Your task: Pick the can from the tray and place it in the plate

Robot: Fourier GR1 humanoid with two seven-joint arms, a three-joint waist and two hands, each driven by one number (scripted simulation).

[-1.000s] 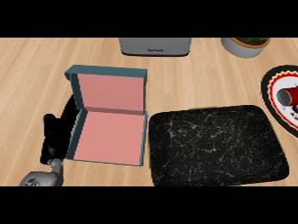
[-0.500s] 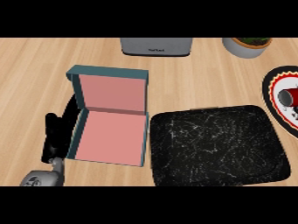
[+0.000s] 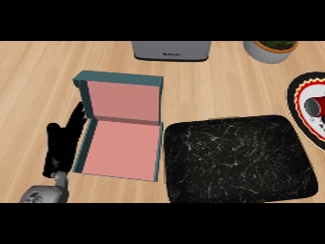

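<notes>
The robot's left hand (image 3: 61, 145) shows at the lower left of the head view, a black hand on a grey forearm that enters from the bottom edge. Its fingers are straight and relaxed, pointing up the counter, and they hold nothing. The hand lies flat just beside the left wall of an open box (image 3: 121, 128), and part of the hand is hidden behind that wall, so whether it touches the box cannot be told. The right hand does not appear anywhere in the view.

The open box has teal outer walls and a pink lining (its lid is folded back toward the far side, so two pink panels show one above the other). Just to the right of the box, with their edges very close or touching, lies the tray (image 3: 237, 159), a black square with rounded corners and thin white marbled veins. Nothing rests on it.

Further right, cut off by the view's edge, is the plate (image 3: 299, 107), rimmed in black with a yellow zigzag band and a red ring around a pale centre. The can (image 3: 324, 105), red with a dark end facing left, lies on its side on the plate.

At the far edge of the light wooden counter (image 3: 24, 86) stand a grey appliance (image 3: 171, 50) and, to its right, a potted plant (image 3: 270, 50) in a pale pot.
</notes>
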